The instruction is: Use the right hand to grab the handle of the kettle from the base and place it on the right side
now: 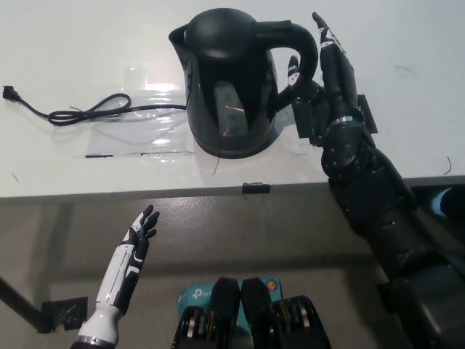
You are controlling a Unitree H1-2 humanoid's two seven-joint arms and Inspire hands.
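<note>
A black electric kettle point(229, 80) stands on the white table point(65, 43), its base hidden under it, spout to the left and looped handle point(299, 40) to the right. My black right hand point(325, 69) is against the outer side of the handle, fingers stretched up past it and the thumb reaching into the loop from below. The fingers are not closed around the handle. My white left hand point(131, 258) rests open below the table's front edge at lower left.
A black power cord point(94, 113) with its plug point(9, 91) runs left from the kettle over a clear plastic sheet point(138, 142). A black square patch point(309, 120) lies under my right wrist. The table's front edge point(145, 193) crosses the picture.
</note>
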